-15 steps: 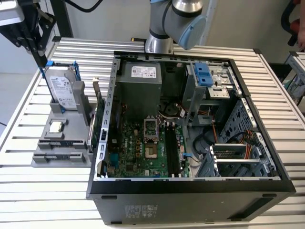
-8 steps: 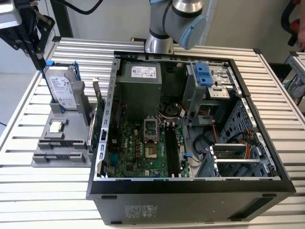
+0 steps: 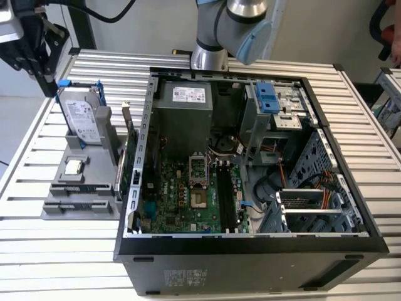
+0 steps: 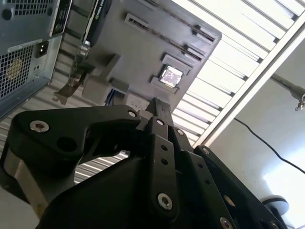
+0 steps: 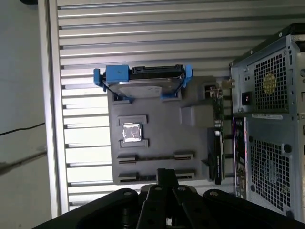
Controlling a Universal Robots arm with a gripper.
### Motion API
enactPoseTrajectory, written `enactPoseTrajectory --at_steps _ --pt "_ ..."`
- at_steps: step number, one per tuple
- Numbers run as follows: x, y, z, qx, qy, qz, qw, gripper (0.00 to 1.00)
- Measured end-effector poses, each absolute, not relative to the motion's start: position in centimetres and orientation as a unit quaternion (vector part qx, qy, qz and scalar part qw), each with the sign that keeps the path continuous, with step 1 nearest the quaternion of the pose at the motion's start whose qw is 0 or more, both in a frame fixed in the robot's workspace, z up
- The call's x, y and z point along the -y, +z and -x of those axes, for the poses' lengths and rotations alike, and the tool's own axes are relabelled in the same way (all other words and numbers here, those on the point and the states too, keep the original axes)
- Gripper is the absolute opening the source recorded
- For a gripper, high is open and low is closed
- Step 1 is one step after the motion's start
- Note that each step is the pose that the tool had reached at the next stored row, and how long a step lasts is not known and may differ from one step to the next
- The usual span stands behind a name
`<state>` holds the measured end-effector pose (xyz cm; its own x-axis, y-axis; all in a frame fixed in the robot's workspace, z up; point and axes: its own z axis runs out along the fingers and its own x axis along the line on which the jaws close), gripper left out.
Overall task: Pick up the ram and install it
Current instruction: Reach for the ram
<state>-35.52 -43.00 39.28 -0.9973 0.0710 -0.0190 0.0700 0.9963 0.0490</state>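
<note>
Gripper [image 5: 165, 172] clear of holder [image 5: 162, 129] (fingers [image 5: 161, 178] closed).

The arm [image 3: 233, 25] is cut off by the exterior view's top edge. In both wrist views the gripper [image 5: 167, 175] runs off the picture's edge. The motherboard slots [image 3: 225, 195] are too small to tell whether the ram sits there.

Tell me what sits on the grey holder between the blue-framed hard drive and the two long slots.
A square silver chip lies in a recess of the grey holder, between the hard drive and the long slots, seen in the first wrist view.
</note>
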Motion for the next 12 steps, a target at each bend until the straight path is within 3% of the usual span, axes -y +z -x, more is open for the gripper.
enactPoseTrajectory --at_steps 12 --pt "45.1 39.3 35.7 -0.999 0.024 -0.035 0.010 0.00"
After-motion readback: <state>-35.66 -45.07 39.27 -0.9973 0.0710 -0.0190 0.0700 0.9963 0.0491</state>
